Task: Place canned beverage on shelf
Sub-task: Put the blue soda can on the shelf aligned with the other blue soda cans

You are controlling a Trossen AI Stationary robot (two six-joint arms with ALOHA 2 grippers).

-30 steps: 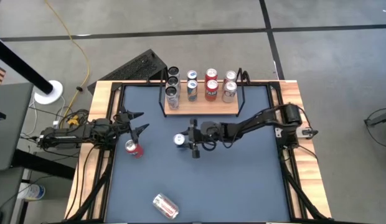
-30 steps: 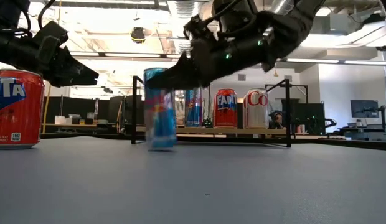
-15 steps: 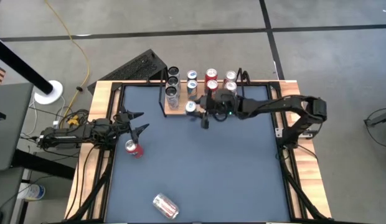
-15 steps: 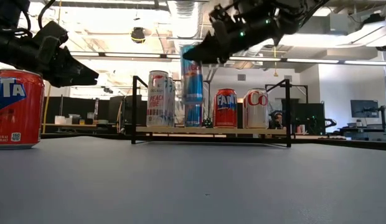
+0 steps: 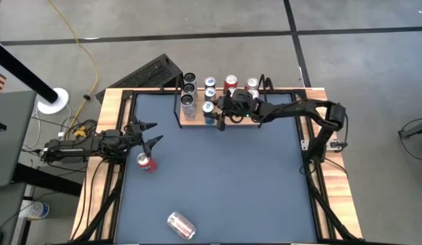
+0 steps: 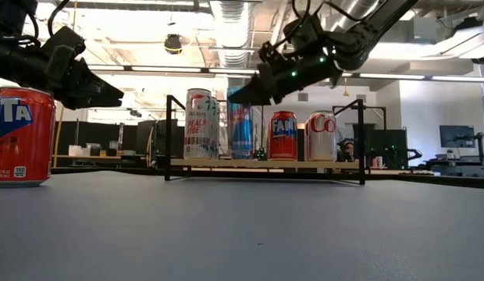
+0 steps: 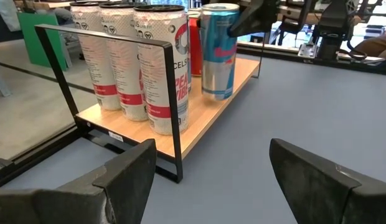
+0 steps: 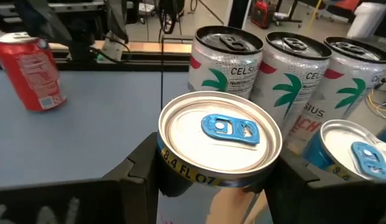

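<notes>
Blue can set on the shelf, release step in hand.
Your right gripper stands at the can's top rim, fingers flanking it; from these views you cannot tell whether they grip or have let go. The can stands upright at the front edge beside the white cans. Next, confirm release and lift clear. Your left gripper waits wide open, empty, near the red can.

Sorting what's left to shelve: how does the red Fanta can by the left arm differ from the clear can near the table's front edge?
The Fanta can stands upright; the clear can lies on its side. The Fanta can is red and sits just below the left hand; the clear can is silvery and far from both arms. Both rest on the blue mat, off the shelf.
</notes>
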